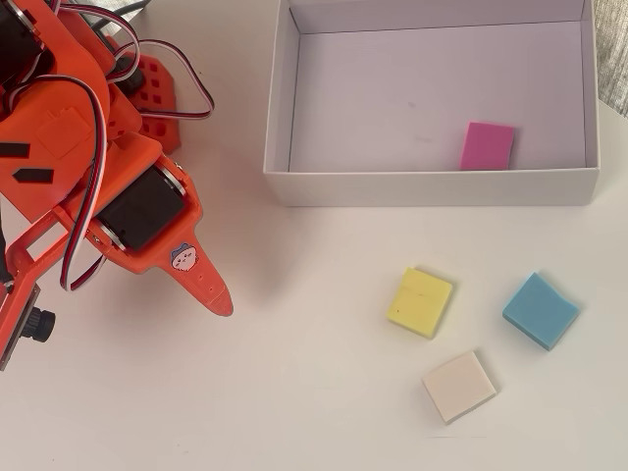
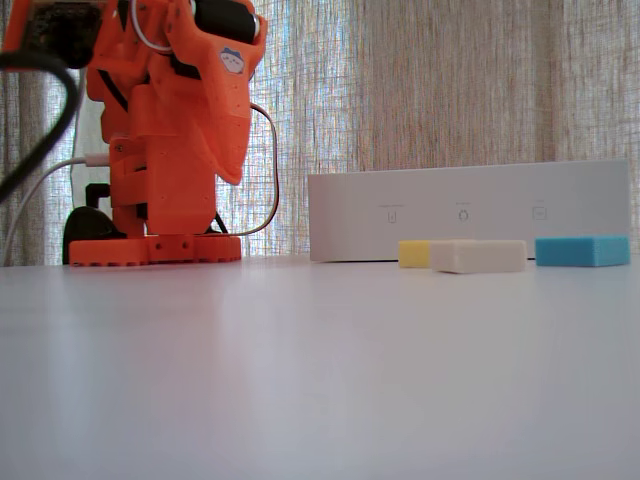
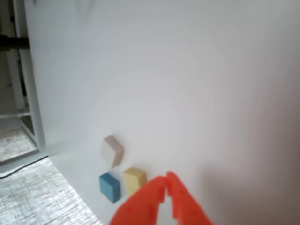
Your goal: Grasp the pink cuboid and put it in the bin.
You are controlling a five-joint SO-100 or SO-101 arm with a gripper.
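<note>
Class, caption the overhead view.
Pink cuboid lies inside the bin; the tool rests away, empty.

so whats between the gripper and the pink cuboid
In the overhead view, bare table and then the bin's front wall separate the gripper from the pink cuboid.

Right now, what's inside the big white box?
In the overhead view, the box holds just one pink block, lying flat near its front wall. The rest of the floor looks bare. In the fixed view, the wall hides the inside.
</note>
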